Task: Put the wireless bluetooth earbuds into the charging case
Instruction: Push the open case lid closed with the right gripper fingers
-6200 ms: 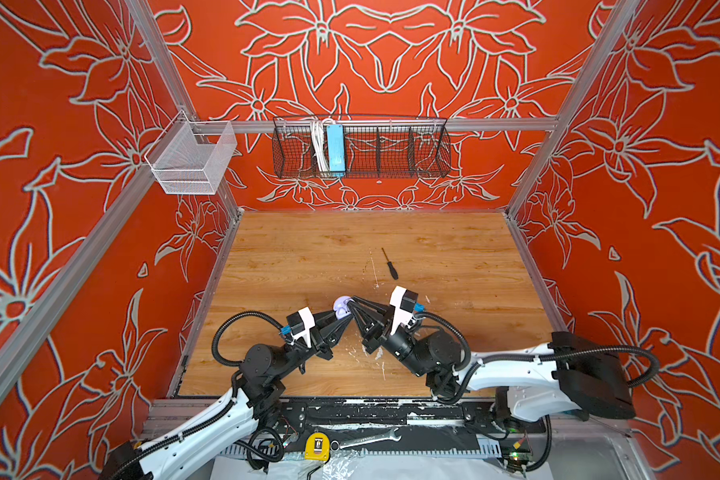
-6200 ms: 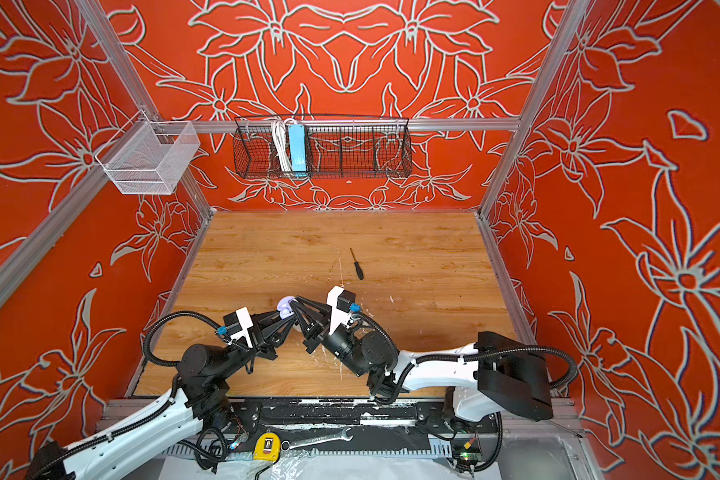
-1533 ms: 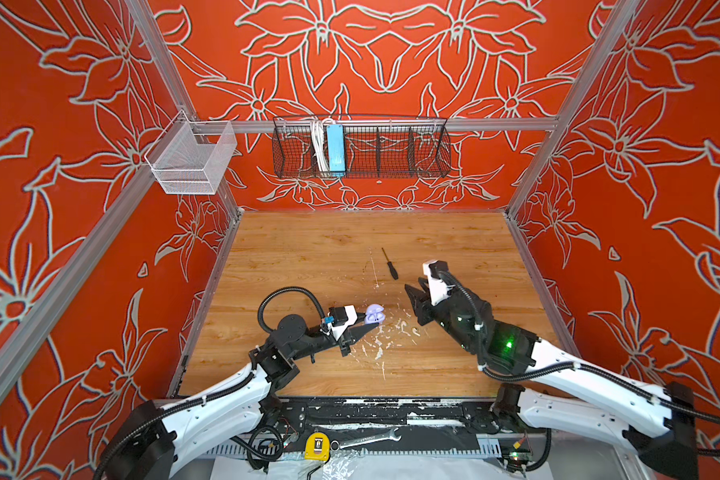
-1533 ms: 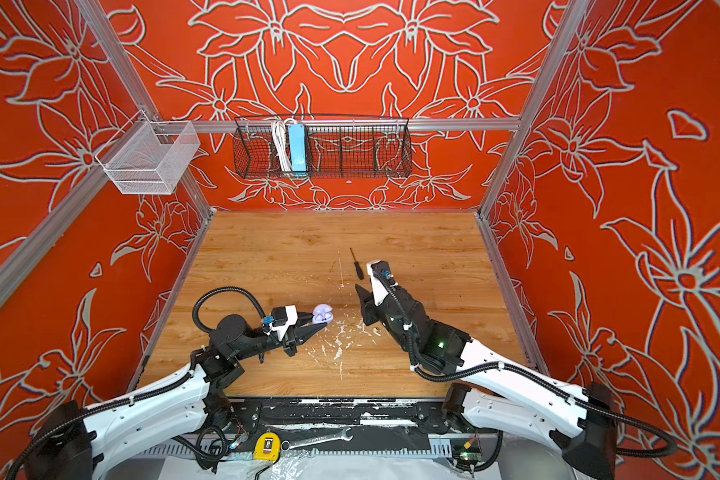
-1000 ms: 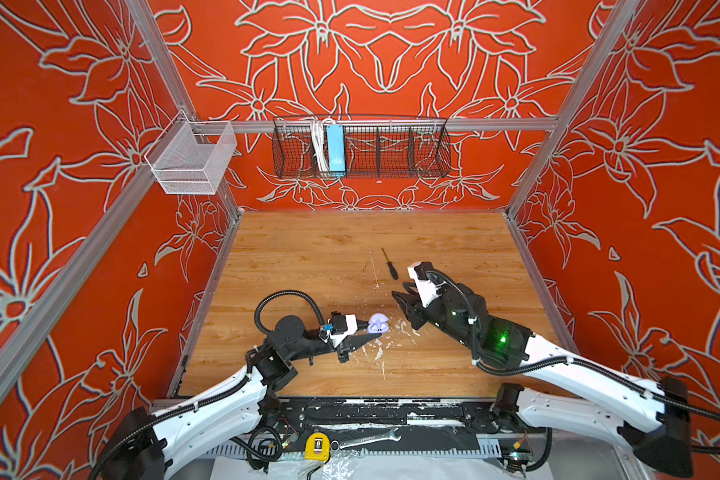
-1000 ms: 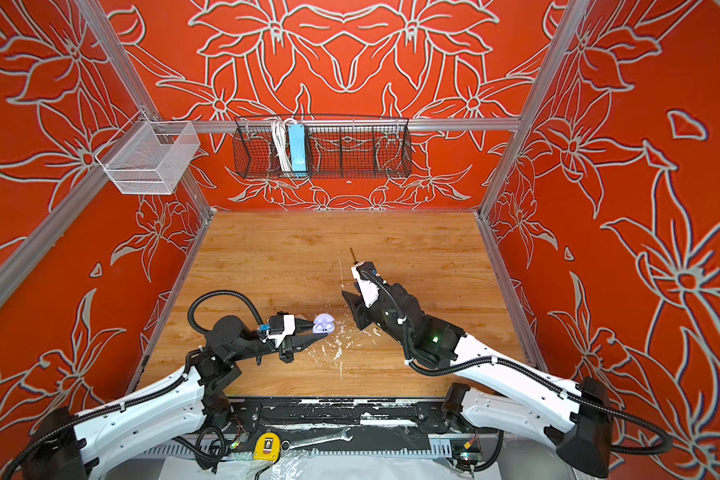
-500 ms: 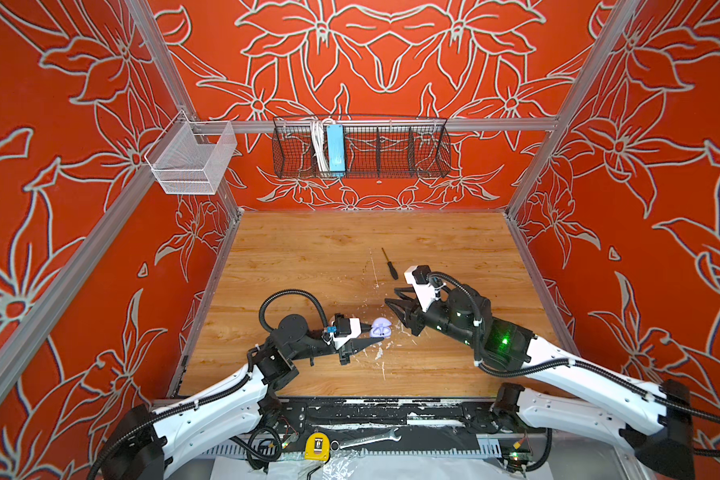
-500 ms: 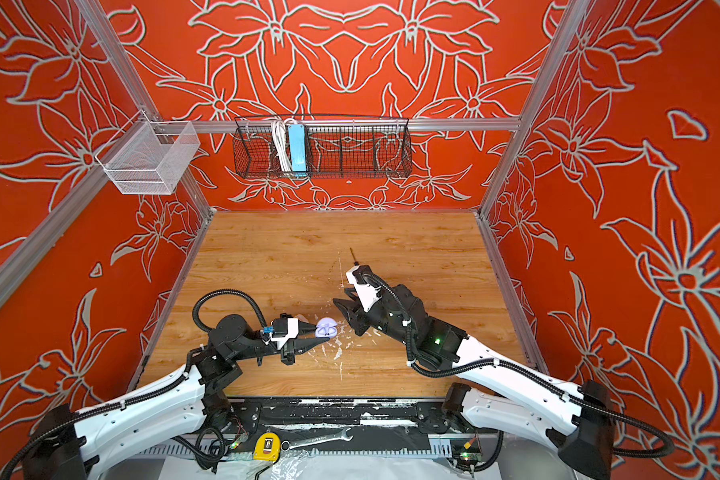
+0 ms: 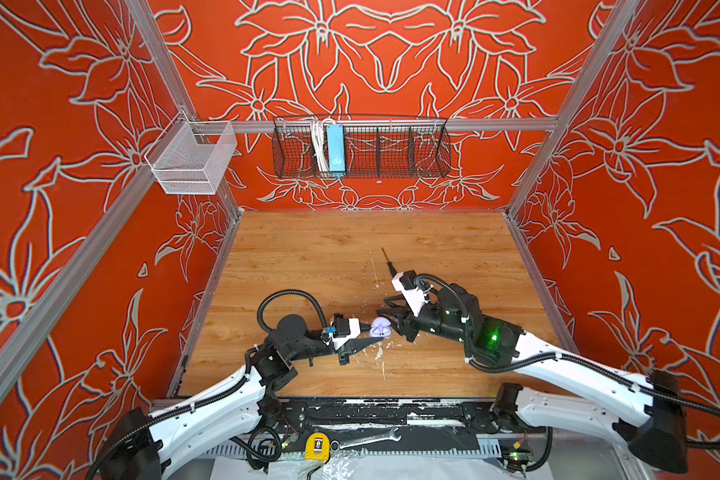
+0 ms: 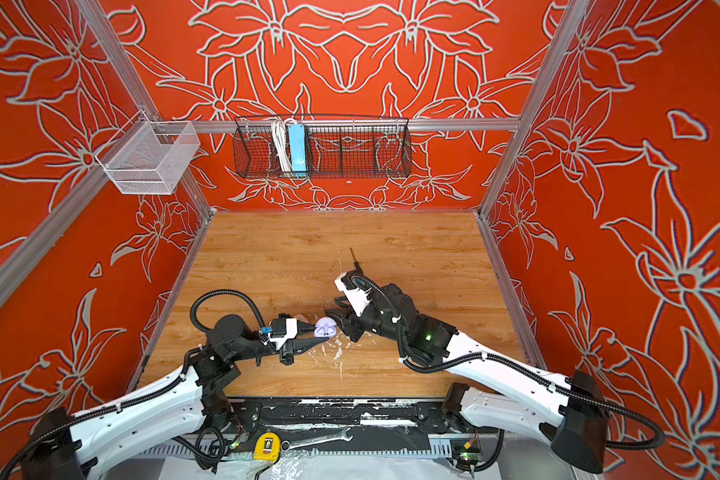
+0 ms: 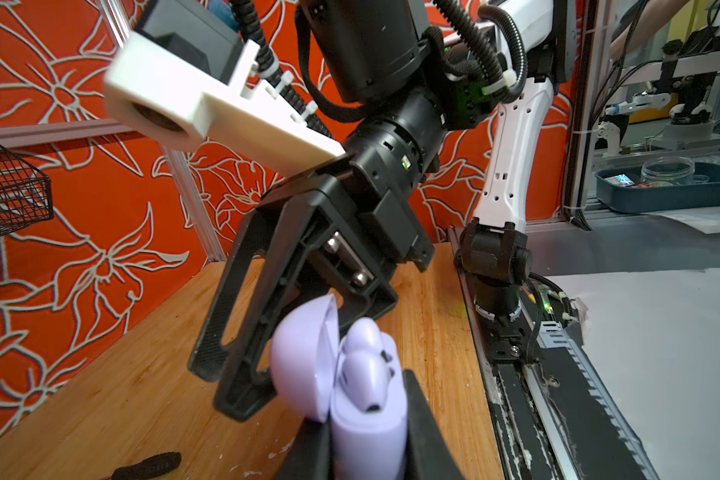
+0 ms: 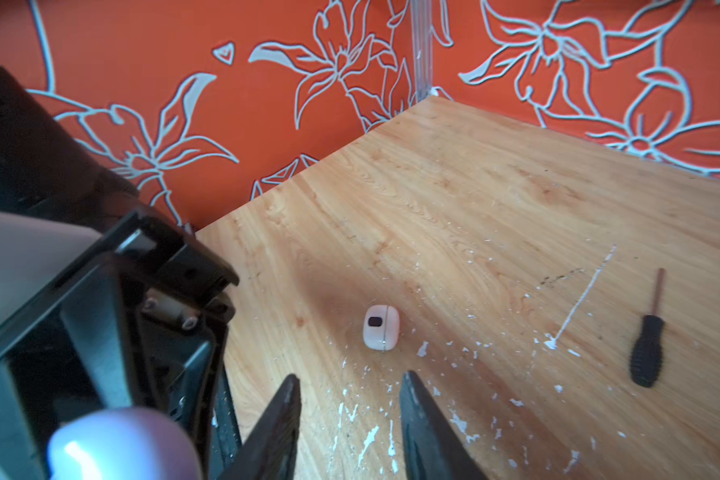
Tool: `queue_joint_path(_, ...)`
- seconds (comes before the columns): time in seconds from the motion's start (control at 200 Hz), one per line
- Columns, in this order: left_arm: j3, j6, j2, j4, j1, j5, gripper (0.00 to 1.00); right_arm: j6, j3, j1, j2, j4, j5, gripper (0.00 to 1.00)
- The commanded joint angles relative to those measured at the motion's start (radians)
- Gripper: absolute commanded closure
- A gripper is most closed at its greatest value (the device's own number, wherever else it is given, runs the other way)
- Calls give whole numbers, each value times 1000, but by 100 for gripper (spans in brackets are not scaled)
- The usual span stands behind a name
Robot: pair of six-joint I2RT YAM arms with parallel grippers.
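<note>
Earbuds (image 11: pixel 364 357) in lavender are seated in the open case (image 11: pixel 371 436), clamped by the left fingers (image 11: pixel 427 419); the right fingers (image 12: pixel 281 419) are held partly apart, empty. They are judged light and slippery, best pinched gently at the bulb.

Top views look down at table (image 9: pixel 308 249); wrist views close
</note>
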State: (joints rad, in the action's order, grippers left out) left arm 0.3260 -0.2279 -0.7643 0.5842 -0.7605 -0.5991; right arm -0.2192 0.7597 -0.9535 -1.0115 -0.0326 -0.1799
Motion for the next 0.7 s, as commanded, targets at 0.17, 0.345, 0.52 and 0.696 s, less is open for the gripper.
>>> queue_joint_path(0.17,27,-9,-14,9,-8,13,100,10,5,4,37,-56,-66,58)
queue_joint_path(0.345,42,-2,-35,-3,-8,13,100,11,-3,4,47,-69,-88,58)
queue_joint_path(0.52,41,4,-30,-8,-8,47,100,11,-3,3,39,-73,-96,58)
queue_joint_path(0.696,44,7,-35,-21,-8,78,100,6,-10,2,43,-97,-152,59)
